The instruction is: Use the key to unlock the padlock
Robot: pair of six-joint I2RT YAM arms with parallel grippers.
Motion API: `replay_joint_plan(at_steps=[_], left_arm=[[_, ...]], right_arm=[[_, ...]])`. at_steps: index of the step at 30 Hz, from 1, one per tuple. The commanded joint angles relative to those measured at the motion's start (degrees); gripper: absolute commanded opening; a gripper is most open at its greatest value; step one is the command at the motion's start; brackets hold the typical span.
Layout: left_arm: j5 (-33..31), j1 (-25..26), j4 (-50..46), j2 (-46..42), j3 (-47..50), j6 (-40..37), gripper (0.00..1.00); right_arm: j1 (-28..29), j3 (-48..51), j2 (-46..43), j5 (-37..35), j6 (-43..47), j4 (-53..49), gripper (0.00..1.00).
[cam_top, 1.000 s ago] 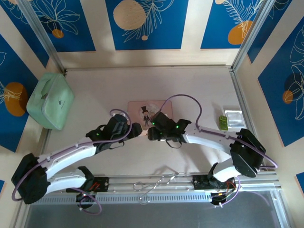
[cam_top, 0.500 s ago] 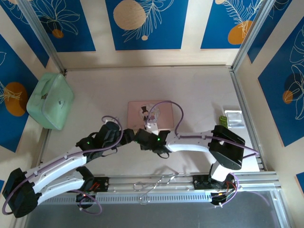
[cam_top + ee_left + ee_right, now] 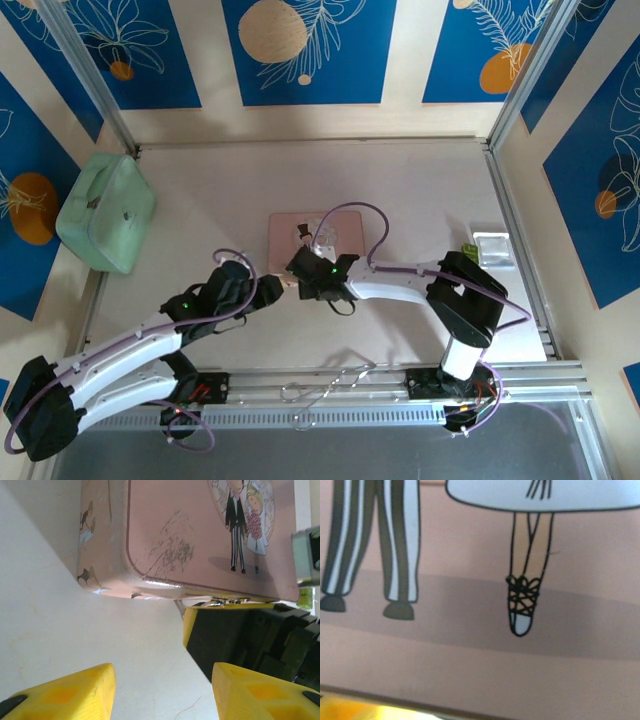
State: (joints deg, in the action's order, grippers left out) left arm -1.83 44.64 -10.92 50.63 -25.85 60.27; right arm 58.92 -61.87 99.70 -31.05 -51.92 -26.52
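spreading across the top view, the pale surface (image 3: 400,180) carries everything. the two white arms come next: the left arm (image 3: 120,355) runs from the near left corner toward the middle, and the right arm (image 3: 395,292) folds at its elbow near the right side and stretches leftward toward it. a mint green case (image 3: 105,212) sits at the far left, well apart from both hands. a pink tin box (image 3: 283,240) with a drawn bride and groom on its lid lies flat in the middle. the right hand (image 3: 303,268) sits at the tin's near edge; its wrist camera looks at the drawn feet on the lid from very close, and how far this hand stands open i cannot tell. from the left wrist, one yellow finger (image 3: 191,625) of it shows just under the tin's near edge. the left hand (image 3: 161,680) is low by the bare surface just beside the tin's near left corner, its yellow fingertips spread apart with nothing between them. a clear packet (image 3: 492,248) and a small green item (image 3: 467,257) lie side by side near the right edge. smallest, a silvery metal piece (image 3: 220,601) shows on the tin's near edge, just above that yellow finger; whether it is the padlock or the tin's own clasp i cannot tell.
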Motion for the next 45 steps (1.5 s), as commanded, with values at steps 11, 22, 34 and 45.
replay_joint_plan(at_steps=[11, 22, 34, 45], left_arm=[[1.4, 0.2, 3.1, -2.7, 3.4, 0.6, 0.54], [1.6, 0.2, 5.1, -4.0, 5.7, -0.3, 0.54], [1.8, 0.1, 7.0, -4.2, 7.8, 0.2, 0.54], [2.2, 0.2, 9.9, -2.8, 8.7, -0.2, 0.55]], right_arm=[[0.5, -4.4, 3.1, -1.5, -2.4, -4.4, 0.57], [0.2, -4.3, 3.5, -0.2, -1.8, -2.3, 0.51], [0.4, -6.4, 5.7, -2.0, -2.4, -5.1, 0.42], [0.2, -7.8, 5.7, 1.8, -3.0, -8.5, 0.23]])
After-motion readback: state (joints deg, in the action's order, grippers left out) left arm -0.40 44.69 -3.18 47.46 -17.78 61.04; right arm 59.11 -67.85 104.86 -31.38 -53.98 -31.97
